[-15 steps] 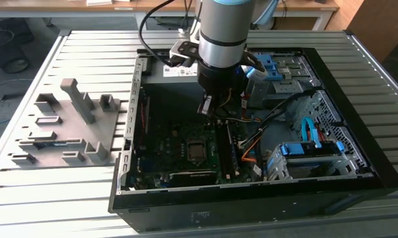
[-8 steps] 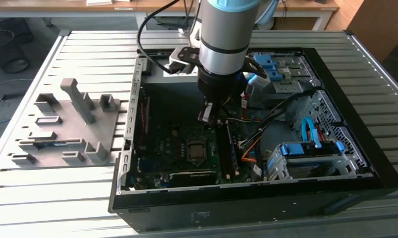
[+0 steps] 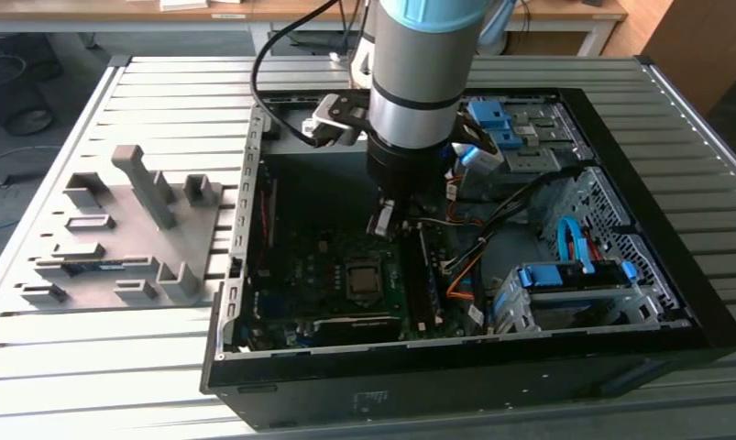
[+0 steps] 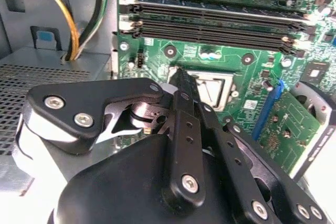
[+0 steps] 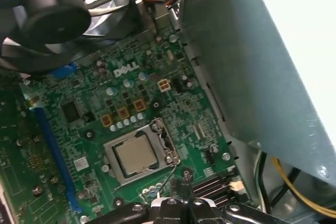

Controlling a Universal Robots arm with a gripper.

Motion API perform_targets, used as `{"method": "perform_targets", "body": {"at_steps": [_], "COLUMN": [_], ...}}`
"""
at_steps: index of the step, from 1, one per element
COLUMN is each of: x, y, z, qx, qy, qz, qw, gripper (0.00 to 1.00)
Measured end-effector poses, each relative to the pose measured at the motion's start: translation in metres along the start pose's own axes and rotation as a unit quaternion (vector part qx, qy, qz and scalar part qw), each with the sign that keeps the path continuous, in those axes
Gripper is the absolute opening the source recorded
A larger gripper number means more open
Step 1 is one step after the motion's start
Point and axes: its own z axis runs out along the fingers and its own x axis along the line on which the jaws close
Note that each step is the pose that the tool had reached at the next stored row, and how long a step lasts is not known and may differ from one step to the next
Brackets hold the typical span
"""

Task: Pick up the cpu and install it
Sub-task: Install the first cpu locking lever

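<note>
Silvery metal cpu (image 5: 135,153) is sitting in the motherboard socket (image 5: 139,153): light, rigid, fragile, best held by its edges. The gripper (image 4: 181,85), fingers nearly closed and empty, is hovering above.

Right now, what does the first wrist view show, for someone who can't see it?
A small silvery cpu sits in its metal-framed socket on a green motherboard. A dark fan hangs over one corner, and a grey metal case wall runs along one side.
</note>
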Motion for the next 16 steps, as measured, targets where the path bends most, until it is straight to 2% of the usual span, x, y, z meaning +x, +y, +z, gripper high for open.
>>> {"method": "perform_targets", "body": {"at_steps": [4, 5, 6, 8, 9, 12, 14, 16], "x": [0.0002, 0.0002, 0.0002, 0.0002, 0.0002, 0.0002, 0.0002, 0.0004], "y": [-0.0001, -0.0002, -0.0002, -0.0001, -0.0001, -0.0002, -0.0002, 0.0000], "z": [-0.0001, 0.0000, -0.0001, 0.0000, 0.0002, 0.0005, 0.0014, 0.0032], "qx": [0.0002, 0.0010, 0.0036, 0.0113, 0.0135, 0.0149, 0.0155, 0.0152], "qy": [0.0004, 0.0022, 0.0080, 0.0247, 0.0296, 0.0310, 0.0310, 0.0300], "qz": [0.000, 0.000, 0.000, 0.000, -0.002, -0.023, -0.038, -0.042], "qw": [1.0000, 1.0000, 1.0000, 0.9996, 0.9995, 0.9991, 0.9987, 0.9986], "gripper": [0.10, 0.10, 0.10, 0.10, 0.10, 0.10, 0.10, 0.10]}}
